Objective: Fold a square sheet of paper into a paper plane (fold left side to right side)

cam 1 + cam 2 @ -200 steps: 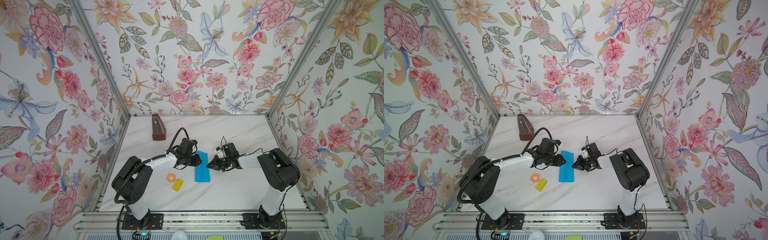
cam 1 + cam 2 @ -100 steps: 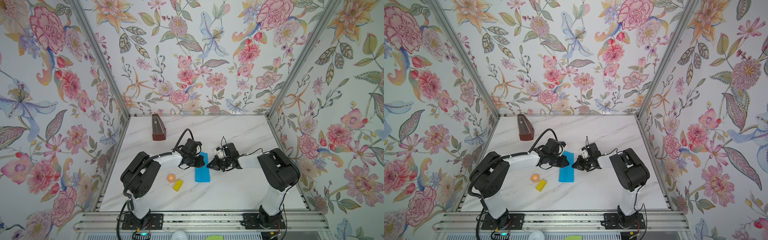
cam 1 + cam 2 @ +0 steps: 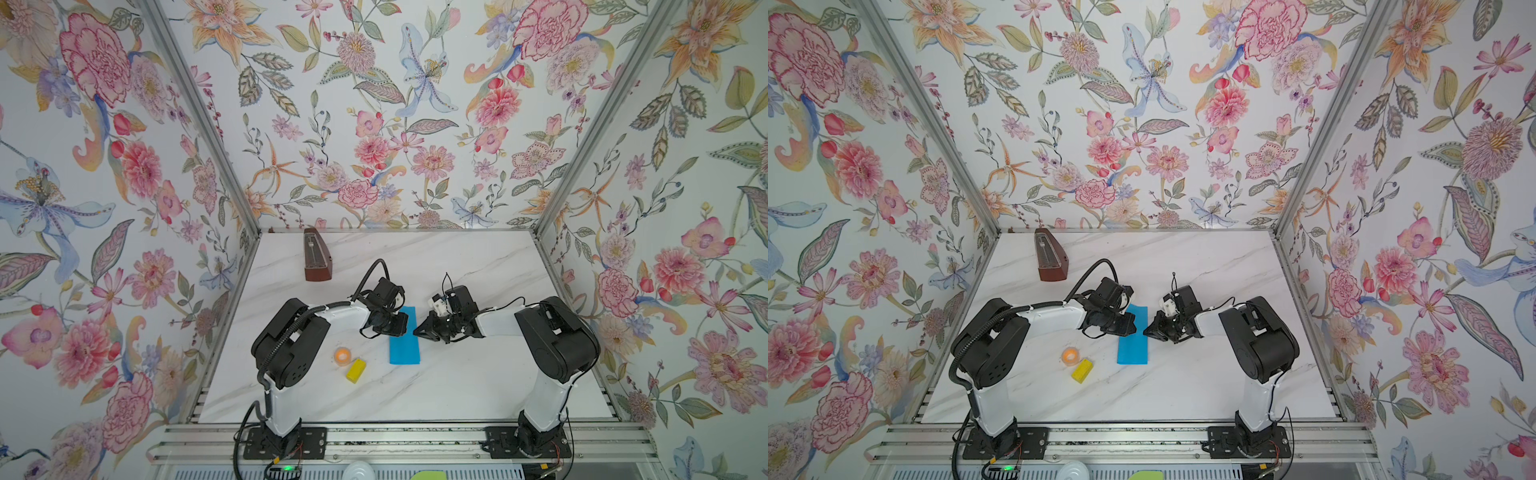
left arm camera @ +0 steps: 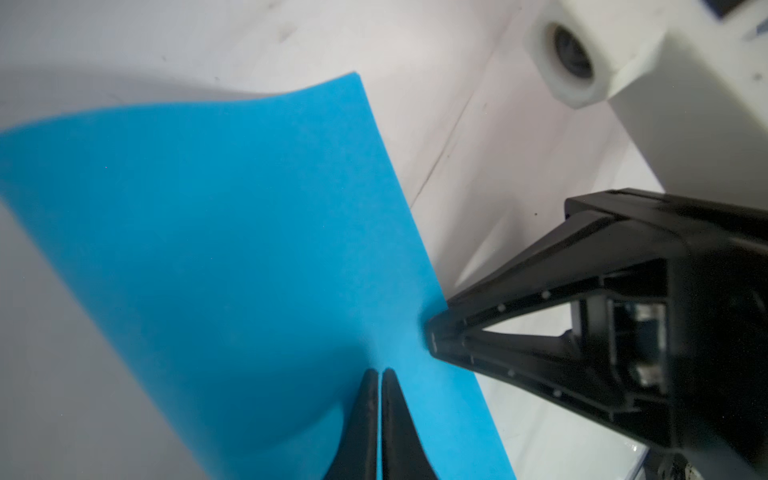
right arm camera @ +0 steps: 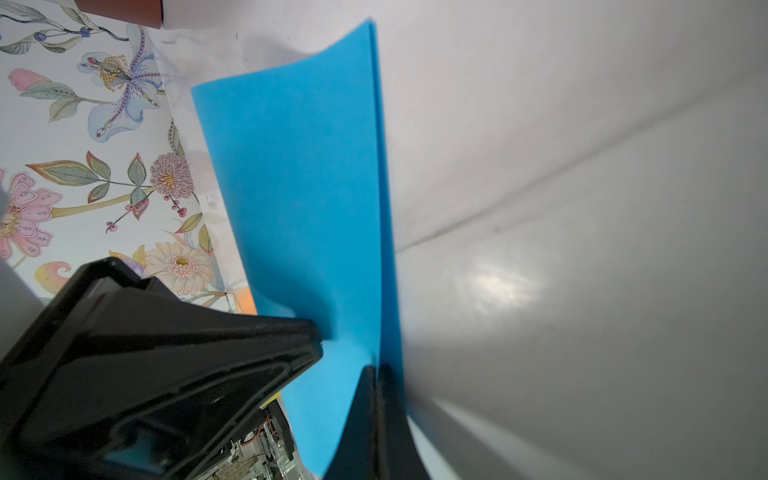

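Lying in the middle of the tabletop [image 3: 457, 386] as a narrow doubled rectangle, the paper [image 3: 404, 345] sits between the two arms, its far end curling up slightly. The left tool [image 4: 379, 374], jaws pressed together, touches the paper's top, and the right tool [image 5: 376, 370], likewise closed, bears on its right edge. A yellow block [image 3: 356, 370] lies to the paper's left.
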### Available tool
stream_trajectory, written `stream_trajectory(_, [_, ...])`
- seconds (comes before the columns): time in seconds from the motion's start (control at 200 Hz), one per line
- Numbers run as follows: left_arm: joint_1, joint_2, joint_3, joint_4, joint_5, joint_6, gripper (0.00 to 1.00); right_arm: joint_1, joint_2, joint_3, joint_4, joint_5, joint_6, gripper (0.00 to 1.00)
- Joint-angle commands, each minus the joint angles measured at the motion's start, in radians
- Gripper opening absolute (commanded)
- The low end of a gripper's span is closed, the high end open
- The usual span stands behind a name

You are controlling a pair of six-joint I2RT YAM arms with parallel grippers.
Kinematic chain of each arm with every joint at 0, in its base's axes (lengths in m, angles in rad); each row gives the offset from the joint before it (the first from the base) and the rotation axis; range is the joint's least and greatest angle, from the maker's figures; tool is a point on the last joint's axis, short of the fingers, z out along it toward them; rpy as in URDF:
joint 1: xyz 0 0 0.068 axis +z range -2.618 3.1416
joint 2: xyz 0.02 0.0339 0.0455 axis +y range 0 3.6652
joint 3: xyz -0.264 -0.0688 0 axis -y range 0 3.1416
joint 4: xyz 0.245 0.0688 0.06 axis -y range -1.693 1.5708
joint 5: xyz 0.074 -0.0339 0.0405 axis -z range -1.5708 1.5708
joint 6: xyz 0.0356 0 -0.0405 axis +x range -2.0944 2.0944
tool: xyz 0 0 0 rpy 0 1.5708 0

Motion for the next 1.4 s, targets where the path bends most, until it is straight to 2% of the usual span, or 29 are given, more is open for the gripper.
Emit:
stream_trajectory(0.0, [0.009, 0.006, -0.012, -0.035, -0.041, 0.026, 0.08, -0.005, 0.019, -0.030, -0.101, 0.067, -0.013, 0.00])
stream_trajectory(0.686, [0.100, -0.052, -0.159, -0.063, -0.092, 0.051, 0.03, -0.008, 0.015, -0.042, -0.099, 0.069, -0.014, 0.00])
stream_trajectory(0.971, [0.147, -0.027, -0.228, -0.088, -0.120, 0.057, 0.00, -0.011, 0.018, -0.048, -0.097, 0.069, -0.016, 0.00])
stream_trajectory(1.156, [0.147, -0.053, -0.214, -0.108, -0.153, 0.068, 0.00, -0.013, 0.010, -0.053, -0.099, 0.069, -0.016, 0.00])
stream_trajectory(1.391, [0.127, -0.147, -0.114, -0.123, -0.118, 0.060, 0.00, -0.011, 0.009, -0.048, -0.104, 0.071, -0.018, 0.00])
